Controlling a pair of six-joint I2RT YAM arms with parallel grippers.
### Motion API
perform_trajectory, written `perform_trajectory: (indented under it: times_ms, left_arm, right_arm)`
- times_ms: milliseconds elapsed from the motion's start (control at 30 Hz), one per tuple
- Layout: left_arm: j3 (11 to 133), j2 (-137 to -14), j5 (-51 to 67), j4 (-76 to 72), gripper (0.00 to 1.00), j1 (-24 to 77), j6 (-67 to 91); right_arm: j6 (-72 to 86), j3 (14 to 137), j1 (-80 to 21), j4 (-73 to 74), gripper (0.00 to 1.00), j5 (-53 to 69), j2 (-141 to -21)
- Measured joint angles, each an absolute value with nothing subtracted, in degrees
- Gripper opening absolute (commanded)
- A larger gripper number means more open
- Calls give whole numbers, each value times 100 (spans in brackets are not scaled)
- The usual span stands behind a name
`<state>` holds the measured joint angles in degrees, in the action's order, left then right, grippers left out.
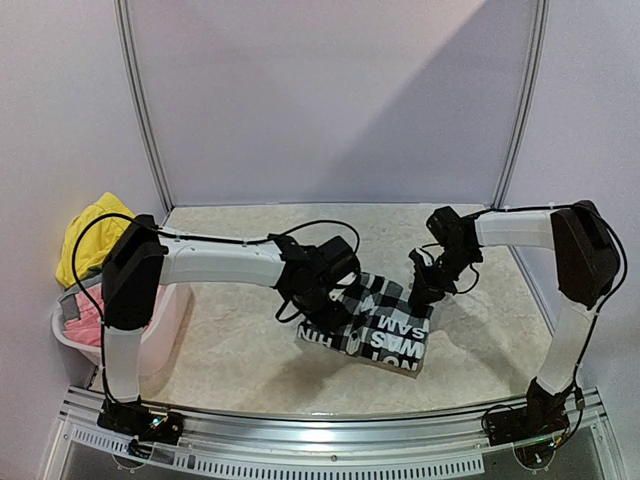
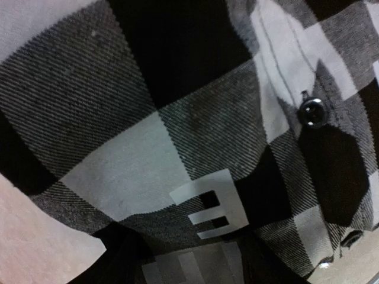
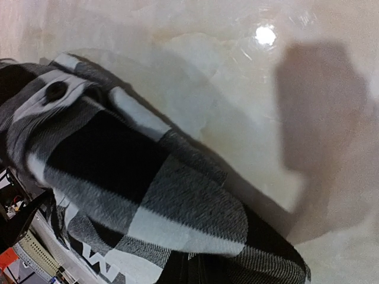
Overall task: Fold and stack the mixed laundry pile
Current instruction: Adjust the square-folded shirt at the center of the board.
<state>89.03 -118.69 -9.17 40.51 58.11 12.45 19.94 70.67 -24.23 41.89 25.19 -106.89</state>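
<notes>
Right hand (image 1: 422,290) clamped narrow on the right edge of the black-and-white checked shirt with white lettering (image 1: 385,335), bunched at the pale marbled bench's (image 1: 240,350) centre. The left hand (image 1: 330,300) sat on the shirt's left side, its width impossible to tell.

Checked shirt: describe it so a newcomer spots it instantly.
Start at the pale marbled table, where a white plastic basket at its left edge holds a yellow garment and a pink garment. Mid-table lies the black-and-white checked shirt, folded into a rough rectangle. It alone has big checks and white block lettering, and sits outside the basket.
</notes>
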Motion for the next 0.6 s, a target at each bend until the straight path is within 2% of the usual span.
perform_trajectory:
  times_ms: [100, 267, 467, 600]
  left_arm:
    - [8274, -11773, -823, 3741, 60, 5800, 1533]
    - [7618, -11415, -663, 3400, 60, 5793, 2025]
    - [7655, -11006, -646, 3640, 65, 5795, 2342]
    - [8228, -10726, -803, 3931, 65, 5780, 2373]
  right_arm:
    - [1868, 7247, -2375, 4154, 7, 2635, -11118]
    - [1658, 8206, -2373, 4296, 7, 2818, -11893]
    - [1354, 9553, -2362, 4779, 9, 2757, -12280]
    - [1260, 9795, -2375, 4984, 13, 2783, -12025]
